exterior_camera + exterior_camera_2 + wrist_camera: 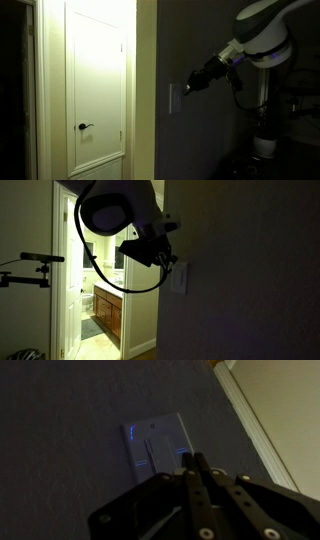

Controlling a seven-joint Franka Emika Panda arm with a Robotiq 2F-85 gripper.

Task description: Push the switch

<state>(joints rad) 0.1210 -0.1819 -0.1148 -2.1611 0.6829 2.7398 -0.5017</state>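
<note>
On the dark wall [215,130], just past the door frame [146,90], sits the switch [176,99]. It is a small pale plate and it stands upright. In the wrist view the switch [160,445] is in the middle of the picture, with little blue glints along its edges.

The fingers [203,478] are pressed together. No gap shows between them, and they hold nothing. Their tips point at the lower right part of the plate. The room is so dark that I cannot tell if the tips touch the plate or stop just short of it.

In an exterior view the fingers [192,86] are right beside the top of the switch, and the big white arm [262,35] bends down toward them from higher up. In an exterior view the arm [115,210] hangs at the top, the black fingers [165,256] reach to the plate, and the switch [181,280] is just under their tips.

Near the switch, past the frame, a white door [98,85] is shut and lit up. Its black door handle [85,127] is low down. Through an open doorway, a wooden cabinet [107,315] stands in a bright room.
</note>
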